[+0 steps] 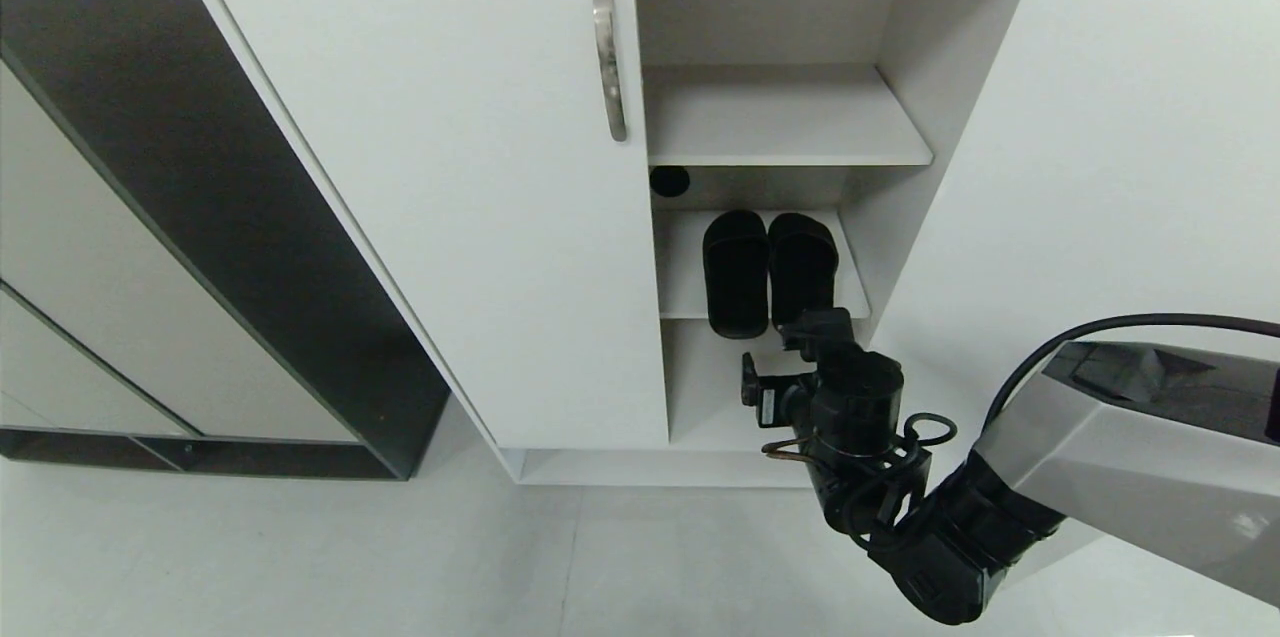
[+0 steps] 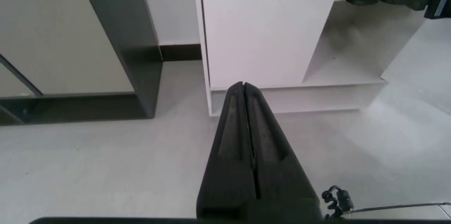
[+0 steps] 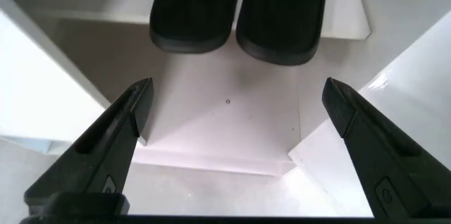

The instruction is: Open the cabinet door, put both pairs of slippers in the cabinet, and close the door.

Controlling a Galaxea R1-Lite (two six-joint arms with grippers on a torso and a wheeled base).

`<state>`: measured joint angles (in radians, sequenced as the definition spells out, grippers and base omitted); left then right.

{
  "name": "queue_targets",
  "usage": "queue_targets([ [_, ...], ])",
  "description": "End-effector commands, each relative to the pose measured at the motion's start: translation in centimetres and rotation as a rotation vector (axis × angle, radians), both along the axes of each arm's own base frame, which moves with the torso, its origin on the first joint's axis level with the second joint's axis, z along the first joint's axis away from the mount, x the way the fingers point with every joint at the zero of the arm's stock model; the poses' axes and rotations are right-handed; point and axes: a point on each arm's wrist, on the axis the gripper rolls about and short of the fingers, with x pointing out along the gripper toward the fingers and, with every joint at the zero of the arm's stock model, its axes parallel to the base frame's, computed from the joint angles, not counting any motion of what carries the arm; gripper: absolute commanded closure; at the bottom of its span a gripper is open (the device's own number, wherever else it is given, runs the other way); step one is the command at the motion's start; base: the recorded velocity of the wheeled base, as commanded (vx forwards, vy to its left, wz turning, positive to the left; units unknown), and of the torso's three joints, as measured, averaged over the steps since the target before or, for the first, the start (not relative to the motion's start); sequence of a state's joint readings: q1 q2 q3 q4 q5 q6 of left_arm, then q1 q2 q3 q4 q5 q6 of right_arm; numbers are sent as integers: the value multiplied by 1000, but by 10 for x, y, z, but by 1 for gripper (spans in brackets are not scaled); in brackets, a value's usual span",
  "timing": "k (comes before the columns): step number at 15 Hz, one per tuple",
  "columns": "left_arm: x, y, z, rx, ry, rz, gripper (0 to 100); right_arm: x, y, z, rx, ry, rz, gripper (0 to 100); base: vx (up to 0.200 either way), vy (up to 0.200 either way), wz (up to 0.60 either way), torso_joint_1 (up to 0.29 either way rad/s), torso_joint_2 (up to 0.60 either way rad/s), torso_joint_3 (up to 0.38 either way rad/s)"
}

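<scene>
Head view: black slippers (image 1: 768, 269) sit on a middle shelf of the cabinet (image 1: 780, 117). Just in front, the right gripper (image 3: 237, 90) is spread wide and empty. Fingers pressed together, the left gripper (image 2: 243, 91) holds nothing.

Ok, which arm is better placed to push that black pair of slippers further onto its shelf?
Right. The right gripper is open just in front of the slippers, whose heels overhang the shelf edge. The left gripper is shut, farther back over the floor, facing the closed door.
</scene>
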<state>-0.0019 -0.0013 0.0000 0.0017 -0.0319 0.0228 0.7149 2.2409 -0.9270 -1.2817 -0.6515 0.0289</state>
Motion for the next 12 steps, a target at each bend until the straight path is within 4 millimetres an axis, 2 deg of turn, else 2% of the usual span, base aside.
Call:
queue_targets([
  [1,0,0,0,0,1,0,100,-1,1,-1,-3,4,4,0,0,0,0,2,2,105],
  [7,0,0,0,0,1,0,100,-6,-1,-7,-36,25,8,0,0,0,0,3,4,190],
  [12,0,0,0,0,1,0,100,-25,4,0,-41,26,60,0,0,0,0,1,0,203],
])
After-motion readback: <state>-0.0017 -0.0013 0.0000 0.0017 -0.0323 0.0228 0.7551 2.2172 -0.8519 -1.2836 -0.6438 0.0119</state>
